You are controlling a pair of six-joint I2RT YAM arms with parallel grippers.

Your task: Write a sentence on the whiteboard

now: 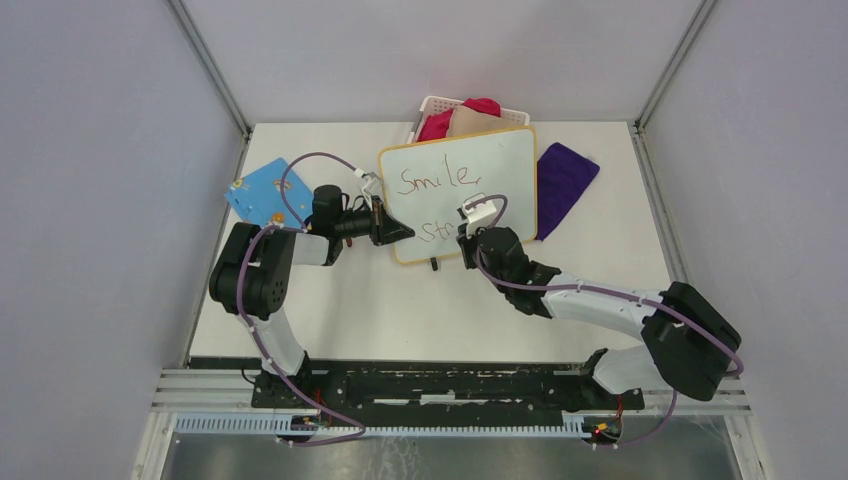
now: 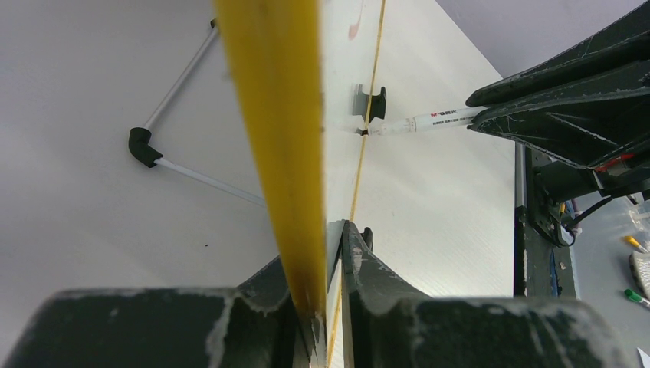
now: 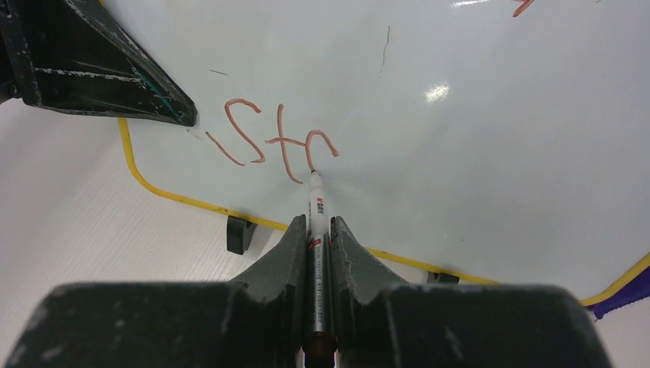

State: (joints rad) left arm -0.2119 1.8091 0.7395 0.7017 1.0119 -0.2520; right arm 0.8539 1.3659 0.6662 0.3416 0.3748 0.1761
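The whiteboard (image 1: pixel 470 180) with its yellow rim lies near the table's middle back, bearing the sentence (image 1: pixel 436 180) in red: "Smile," above a partial lower line (image 3: pixel 276 142) reading "St" plus a half-formed letter. My left gripper (image 1: pixel 400 233) is shut on the whiteboard's left edge (image 2: pixel 283 153), one finger on each face. My right gripper (image 3: pixel 316 226) is shut on a white marker (image 3: pixel 316 211), whose tip touches the board at the last red stroke. In the left wrist view the marker (image 2: pixel 437 119) meets the board face from the right.
A white basket (image 1: pixel 468 115) with red and beige cloth stands behind the whiteboard. A purple cloth (image 1: pixel 562 185) lies to its right. A blue board (image 1: pixel 262 190) sits at the left. A metal frame rail (image 2: pixel 184 77) runs past the table's edge.
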